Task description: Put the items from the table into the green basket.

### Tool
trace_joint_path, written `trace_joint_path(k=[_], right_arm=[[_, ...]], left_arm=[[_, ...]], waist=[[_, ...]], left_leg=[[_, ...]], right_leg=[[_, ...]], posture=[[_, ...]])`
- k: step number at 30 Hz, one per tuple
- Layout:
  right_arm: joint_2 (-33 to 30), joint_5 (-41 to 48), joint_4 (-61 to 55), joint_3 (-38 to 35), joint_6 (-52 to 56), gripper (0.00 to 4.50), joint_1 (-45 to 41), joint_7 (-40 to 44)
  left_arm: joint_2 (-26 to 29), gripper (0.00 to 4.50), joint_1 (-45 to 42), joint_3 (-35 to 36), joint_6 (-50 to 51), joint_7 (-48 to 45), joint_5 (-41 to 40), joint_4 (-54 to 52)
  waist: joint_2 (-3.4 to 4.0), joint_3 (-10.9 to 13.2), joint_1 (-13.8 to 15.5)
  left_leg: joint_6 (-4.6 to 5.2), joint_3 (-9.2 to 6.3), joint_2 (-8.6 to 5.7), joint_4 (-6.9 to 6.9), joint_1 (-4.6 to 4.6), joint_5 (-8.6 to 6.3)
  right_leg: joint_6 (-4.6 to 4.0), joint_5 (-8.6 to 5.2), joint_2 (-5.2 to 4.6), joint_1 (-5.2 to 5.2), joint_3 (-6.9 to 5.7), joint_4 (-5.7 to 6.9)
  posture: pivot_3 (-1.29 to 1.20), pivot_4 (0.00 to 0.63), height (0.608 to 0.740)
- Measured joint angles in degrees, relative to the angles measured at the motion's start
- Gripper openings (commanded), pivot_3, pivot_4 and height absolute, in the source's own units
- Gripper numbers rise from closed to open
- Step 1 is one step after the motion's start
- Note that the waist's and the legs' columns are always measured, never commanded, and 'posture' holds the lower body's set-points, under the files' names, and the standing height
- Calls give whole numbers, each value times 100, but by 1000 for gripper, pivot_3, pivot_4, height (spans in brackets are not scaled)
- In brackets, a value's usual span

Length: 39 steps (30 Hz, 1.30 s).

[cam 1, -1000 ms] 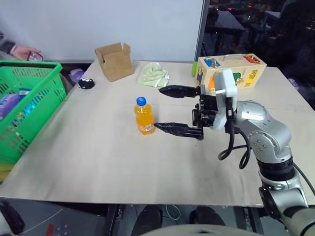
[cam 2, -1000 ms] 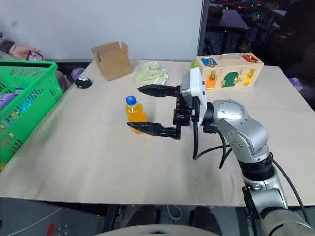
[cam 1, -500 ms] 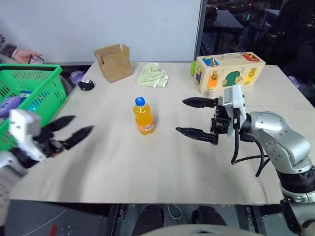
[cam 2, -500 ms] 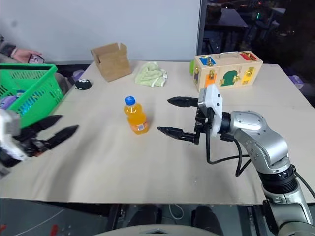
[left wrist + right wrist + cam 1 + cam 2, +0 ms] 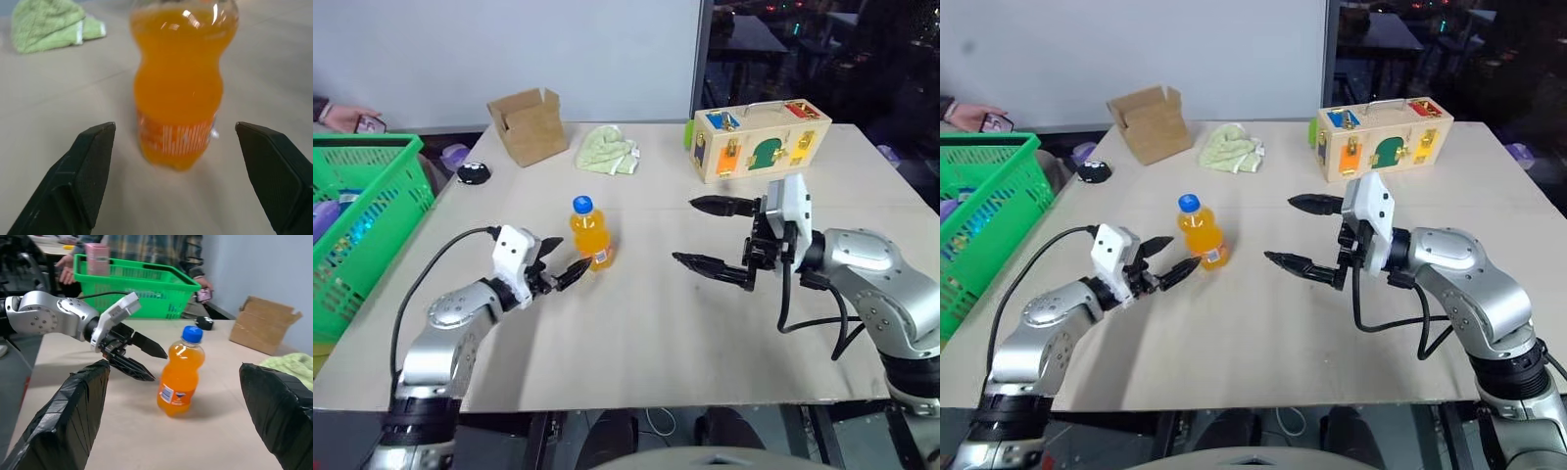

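— Left eye view first: where is the bottle?

— The orange bottle (image 5: 587, 233) with its blue cap stands upright near the middle of the table (image 5: 636, 343), not in the basket.

— And the left gripper?

— The left gripper (image 5: 558, 264) sits low over the table just beside the bottle, on the robot's left of it, pointing at it. Its fingers are spread apart and hold nothing. From the left wrist, the bottle (image 5: 182, 88) stands between the two fingertips (image 5: 95, 161), with a gap on each side, so no contact.

— The right one?

— The right gripper (image 5: 713, 235) is on the other side of the bottle, clearly apart from it, pointing toward it with its fingers spread wide and empty.

— The basket?

— The green basket (image 5: 372, 211) stands at the table's left edge, well apart from the bottle. The right wrist view shows a pink carton (image 5: 96, 258) sticking up from the basket (image 5: 142, 289).

— Anything else on the table?

— A cardboard box (image 5: 529, 122), a green cloth (image 5: 607, 152) and a wooden toy box (image 5: 759, 137) along the far side, plus a small black object (image 5: 473, 173) near the basket. A person's hand (image 5: 350, 118) shows behind the basket.
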Motion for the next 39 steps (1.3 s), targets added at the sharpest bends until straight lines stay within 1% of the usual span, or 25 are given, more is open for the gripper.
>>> trace_joint_path(k=[4, 9, 10, 12, 13, 16, 19, 22, 23, 24, 27, 28, 30, 32, 34, 36, 38, 39], right_arm=[[2, 5, -50, -1, 8, 4500, 11, -93], [-3, 5, -73, -4, 11, 4500, 23, -176], [-5, 3, -74, -4, 10, 4500, 26, -198], [-9, 2, -81, -3, 11, 4500, 31, -218], [-8, 2, -86, -2, 11, 4500, 31, -223], [-6, 2, -128, 2, 11, 4500, 31, -239], [17, 5, -172, 20, 11, 4500, 19, -240], [157, 48, -130, 80, 12, 4500, -125, -201], [239, 54, -73, 134, 2, 4500, -269, -176], [267, 54, -41, 180, -9, 4500, -356, -144], [465, 47, 192, 306, -91, 4500, -585, 29], [551, 36, 349, 386, -150, 4500, -672, 112], [684, 22, 536, 492, -222, 4500, -774, 228], [852, -2, 730, 614, -342, 4500, -913, 397], [960, -42, 956, 697, -484, 4500, -1002, 598], [1003, -98, 1146, 721, -545, 4500, -1038, 729], [1044, -144, 1282, 743, -620, 4500, -1051, 843], [1106, -176, 1388, 760, -665, 4500, -1058, 930]], left_arm=[[-146, 4084, -483, -226, -121, 25, 293, 544], [-476, 4084, -961, -503, -340, -51, 513, 1219], [-547, 3556, -1079, -537, -436, -71, 533, 1434], [-611, 3182, -1230, -533, -563, -120, 572, 1699], [-628, 3106, -1259, -533, -616, -141, 576, 1774], [-693, 3106, -1214, -490, -831, -173, 598, 1853], [-752, 3106, -954, -206, -855, -84, 404, 1679], [-717, 3106, -801, 473, -479, 354, 7, 1067], [-596, 3106, -788, 819, -318, 540, -182, 719], [-465, 3106, -785, 1073, -224, 653, -302, 455], [10, 3106, -560, 1954, 117, 935, -637, -364], [164, 3106, -400, 2341, 273, 1062, -756, -672], [231, 3106, -177, 2745, 363, 1217, -834, -917], [245, 3106, 147, 3352, 396, 1489, -813, -1024], [375, 3106, 547, 4201, 396, 1913, -535, -1013], [480, 3106, 873, 4784, 399, 2186, -289, -997], [524, 3106, 1205, 5180, 433, 2377, -48, -1000], [523, 3106, 1438, 5429, 500, 2491, 76, -997]], waist=[[0, 0, -79], [-1, 0, -133], [-1, 0, -135], [0, 0, -139], [2, -1, -142], [3, -2, -138], [-1, 0, -203], [-23, 14, -282], [-26, 15, -301], [-25, 15, -295], [-22, 14, -241], [-19, 15, -172], [-19, 16, -58], [-20, 16, 22], [-37, 11, 134], [-40, 9, 280], [-38, 10, 448], [-37, 10, 580]], left_leg=[[0, -3, -1, 2, -3, 0], [0, -5, -2, 2, -6, 0], [0, -8, -2, 2, -6, 0], [0, -11, -2, 2, -6, 0], [0, -13, -2, 2, -6, 0], [0, -14, -3, 7, -6, 0], [0, -16, -2, 7, -10, 0], [0, -29, 7, 7, -16, 0], [0, -31, 13, 5, -16, 0], [0, -34, 14, 2, -14, 0], [0, -44, 14, -9, -8, 0], [0, -48, 11, -12, -9, 0], [0, -49, 9, -12, -9, 0], [-1, -49, 10, -12, -8, 0], [-1, -57, 12, -12, -8, -1], [-2, -58, 11, -12, -7, -1], [-3, -56, 7, -12, -8, -1], [-4, -57, 6, -13, -7, -1]], right_leg=[[13, 9, 0, 1, 0, 0], [1, 20, 0, 0, 0, -1], [0, 20, 1, 0, -2, 0], [0, 20, 3, 0, -4, 0], [1, 20, 3, 1, -5, 1], [2, 18, 2, 3, -5, 0], [1, 19, 0, 1, -5, 0], [0, 21, 6, -5, -17, 5], [0, 22, 11, -9, -19, 10], [0, 22, 11, -8, -23, 11], [-2, 21, 12, -5, -31, 14], [-2, 20, 10, -4, -35, 13], [-3, 20, 10, -3, -37, 11], [-3, 20, 11, -4, -36, 11], [-5, 19, 14, -3, -45, 9], [-7, 18, 12, 1, -48, 3], [-22, 9, 6, 1, -49, -3], [-23, 8, 3, 1, -52, -5]], posture=[[-72, 0, 740], [-92, 0, 740], [-92, 0, 740], [-106, 0, 740], [-106, 0, 740], [-103, 0, 740], [-46, 0, 740], [15, 0, 740], [15, 0, 740], [82, 0, 740], [124, 0, 740], [168, 0, 740], [210, 0, 740], [257, 0, 740], [283, 0, 740], [305, 0, 740], [331, 0, 740], [360, 0, 740]])
